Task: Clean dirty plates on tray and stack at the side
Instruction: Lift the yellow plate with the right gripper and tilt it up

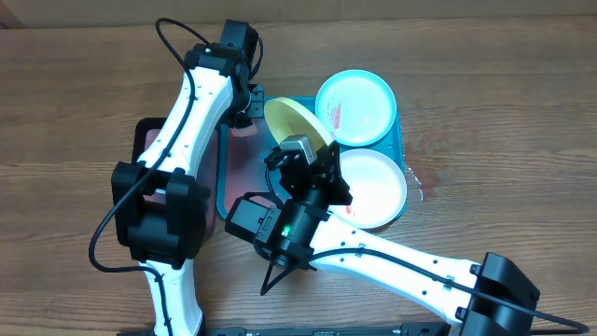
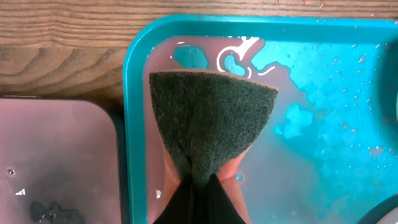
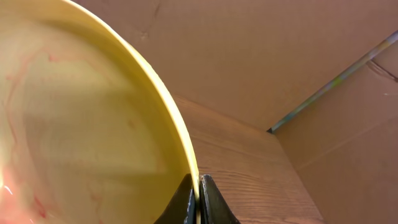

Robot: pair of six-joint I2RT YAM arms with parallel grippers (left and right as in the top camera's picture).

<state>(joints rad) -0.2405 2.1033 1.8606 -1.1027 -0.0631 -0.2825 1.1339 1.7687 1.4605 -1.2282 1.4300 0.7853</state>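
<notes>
Right jaws clamped on yellow-green plate [image 3: 93,124] rim, left jaws pinching dark scouring sponge [image 2: 208,118] above wet teal tray [image 2: 134,124]

A wooden table [image 1: 485,84] fills the overhead view, light brown, with long grain lines running side to side and a few darker streaks. A patch of water drops [image 1: 427,173] glistens on it right of centre. In the right wrist view the tabletop runs back to plain brown cardboard walls [image 3: 249,56] that meet at a corner, where a pale strip [image 3: 329,87] slants up along the seam. The light is soft and even, with faint shadows.
</notes>
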